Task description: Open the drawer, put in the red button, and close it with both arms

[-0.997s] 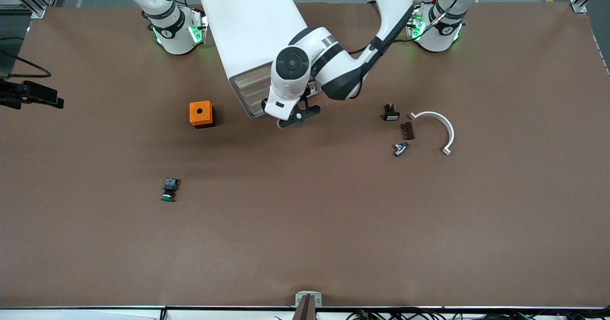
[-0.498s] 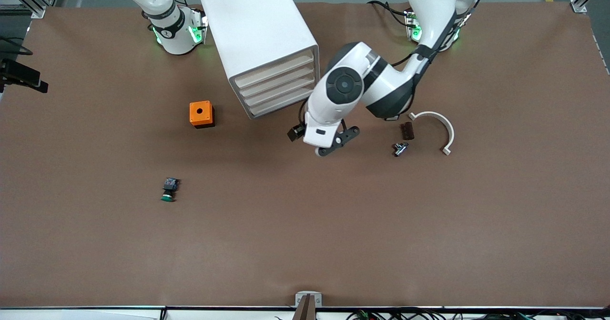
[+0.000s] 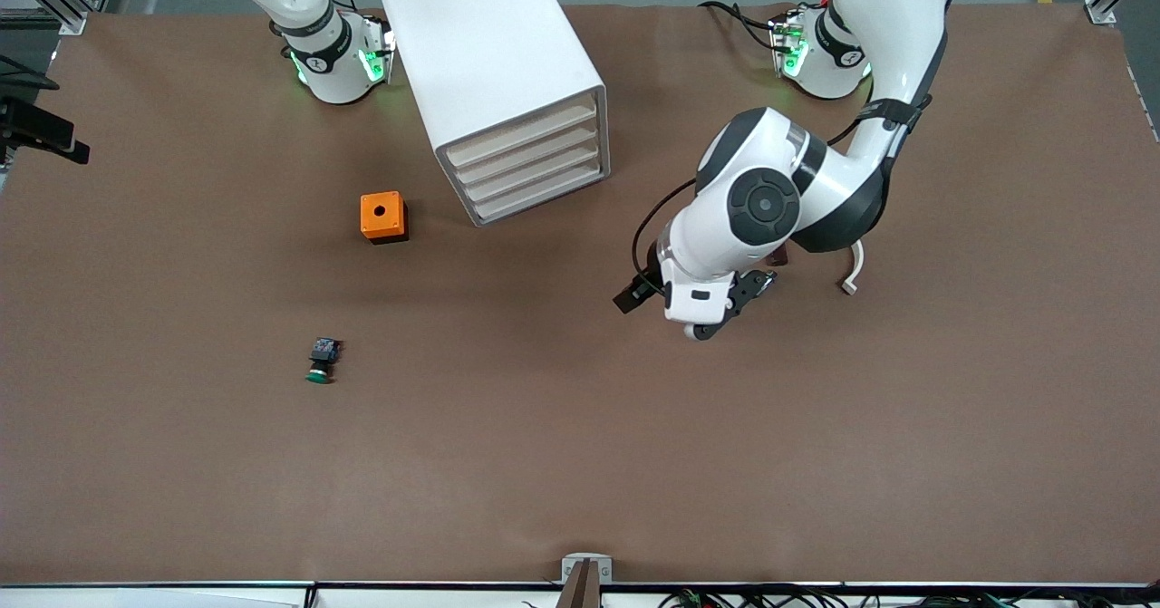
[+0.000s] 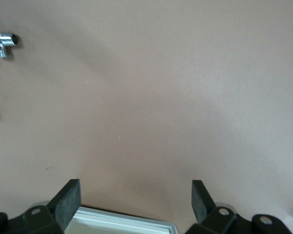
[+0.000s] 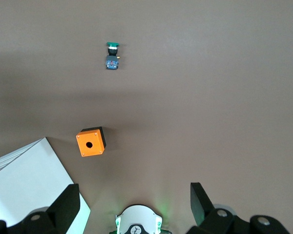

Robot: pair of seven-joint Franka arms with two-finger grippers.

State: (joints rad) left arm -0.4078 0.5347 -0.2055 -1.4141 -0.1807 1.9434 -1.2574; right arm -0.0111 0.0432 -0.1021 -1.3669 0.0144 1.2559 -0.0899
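My right tool (image 5: 135, 193) waits, fingers spread wide with nothing between them; in the front view only a dark piece of it (image 3: 36, 128) shows at the frame's edge, about 9 o'clock from the cabinet (image 3: 489, 55). The green button (image 3: 320, 361) lies on the tabletop (image 3: 580, 463) at 7 o'clock from the orange box (image 3: 382, 217), which sits at 8 o'clock from the cabinet. The drawer (image 3: 521, 130), topmost of four, is shut flush. My left tool (image 3: 725, 307) hangs over bare tabletop at 4 o'clock from the cabinet, its fingers showing on either side of the wrist from the front; the left wrist view shows it (image 4: 135, 189) wide and empty. A chrome fitting (image 4: 2, 44) is cut by that view's edge. My left arm covers most of the white curved piece (image 3: 852, 271). The red button I cannot see in any view
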